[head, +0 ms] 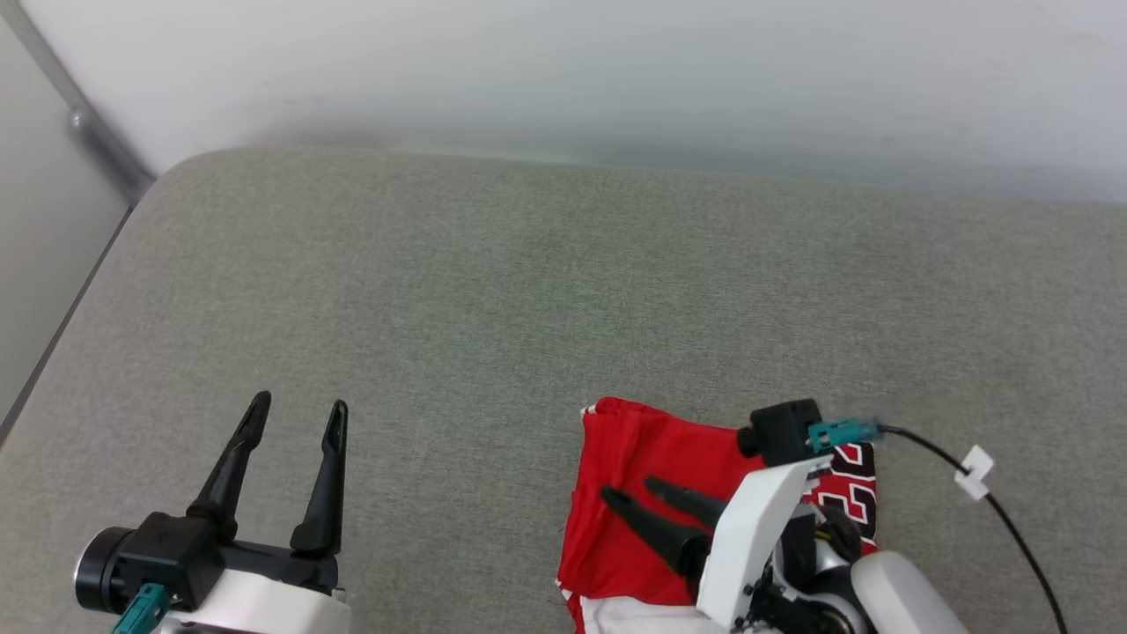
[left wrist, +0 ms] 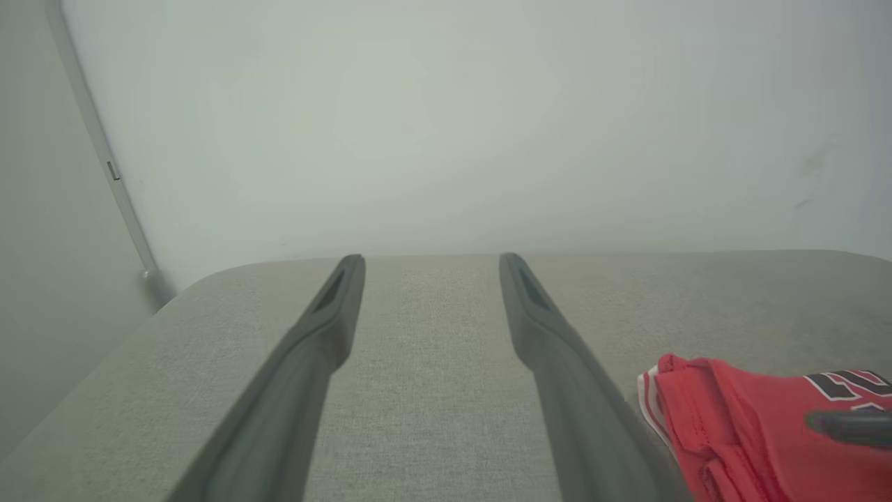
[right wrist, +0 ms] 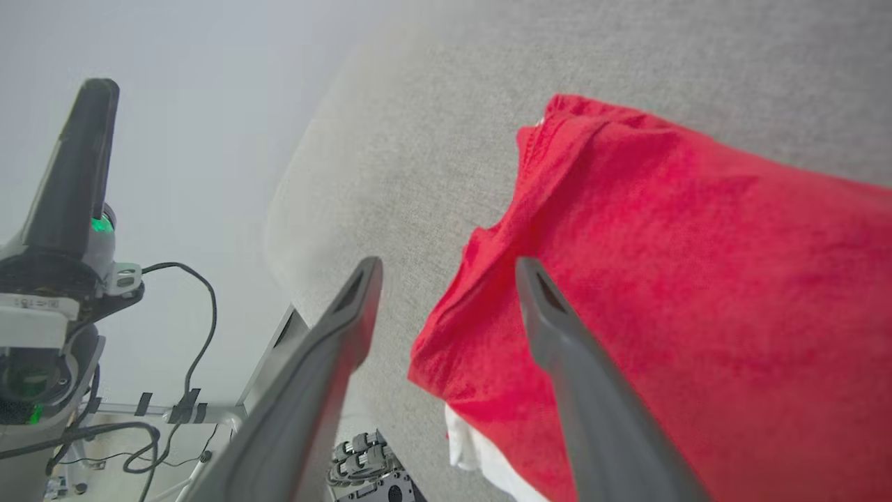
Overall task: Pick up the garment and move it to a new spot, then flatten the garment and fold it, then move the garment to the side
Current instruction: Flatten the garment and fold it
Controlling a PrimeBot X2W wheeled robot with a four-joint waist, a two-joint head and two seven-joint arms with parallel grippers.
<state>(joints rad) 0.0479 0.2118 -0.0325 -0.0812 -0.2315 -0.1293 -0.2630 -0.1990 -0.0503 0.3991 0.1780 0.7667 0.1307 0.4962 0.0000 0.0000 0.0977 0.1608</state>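
I see the garment (head: 643, 458) folded into a compact red packet on the grey padded surface (head: 528, 291), at the near edge and to the right of the middle. A piece of white cloth comes out from under its near side. The black letters with white outline are on its right part, half hidden by the right arm.

The right gripper (head: 629, 490) hovers over the packet with its two fingers spread apart and nothing between them. In the right wrist view one finger is above the red cloth and the other above the bare grey surface (the folded edge runs between them).

The left gripper (head: 299, 405) is well apart at the left, its fingers also spread wide, holding nothing. A black cable (head: 924, 442) with a white clip (head: 973, 471) passes to the right of the garment.
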